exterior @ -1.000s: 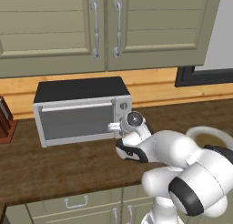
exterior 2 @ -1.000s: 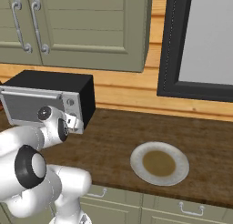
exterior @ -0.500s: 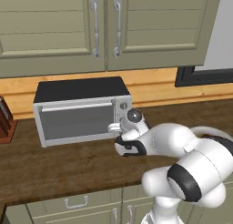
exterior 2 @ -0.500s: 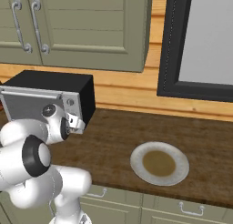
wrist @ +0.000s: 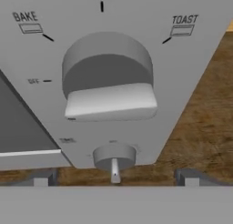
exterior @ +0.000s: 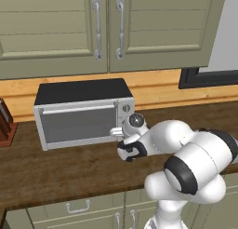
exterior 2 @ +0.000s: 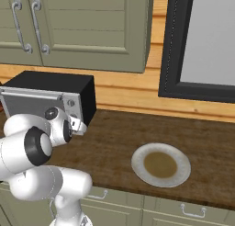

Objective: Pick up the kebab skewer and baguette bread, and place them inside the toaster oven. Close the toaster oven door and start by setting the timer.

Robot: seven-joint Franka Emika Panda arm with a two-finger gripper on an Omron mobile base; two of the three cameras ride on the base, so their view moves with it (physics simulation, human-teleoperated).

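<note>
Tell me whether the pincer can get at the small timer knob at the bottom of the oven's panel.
Probably yes. The open pincer faces the toaster oven's knob panel at close range, the small bottom knob sits between its fingertips, and nothing stands between them.

- Toaster oven on counter, back against wall, under upper cabinets.
- Oven door shut upright, on front; knob panel at its right.
- Gripper just in front of that panel, lower right corner of oven; jaws spread wide.
- Knife block left of oven, at frame edge.
- Plate on counter, well right of oven, near front edge.
- Window frame on wall behind plate.
- In hand view: big knob above small knob, door edge to left.
</note>
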